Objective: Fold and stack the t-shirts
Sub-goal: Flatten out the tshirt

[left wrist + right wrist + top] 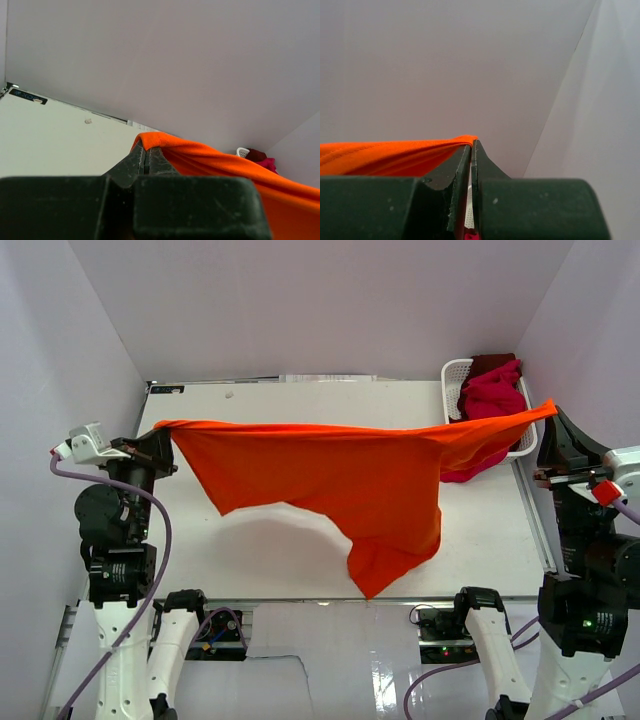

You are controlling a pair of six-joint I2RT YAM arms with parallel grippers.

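A large bright orange t-shirt point(340, 475) hangs stretched in the air between my two grippers, its lower part drooping toward the table's front. My left gripper point(160, 435) is shut on the shirt's left corner; the wrist view shows orange cloth point(210, 160) pinched at the left gripper's tips point(144, 145). My right gripper point(553, 418) is shut on the right corner, and in its own view the orange cloth point(395, 152) is nipped at the right gripper's tips point(471, 142). Crimson and dark red t-shirts point(490, 390) lie bunched in the basket.
A white lattice basket point(455, 375) stands at the table's back right corner, partly behind the stretched shirt. The white table point(260, 550) lies below the cloth. Grey walls close in on both sides and at the back.
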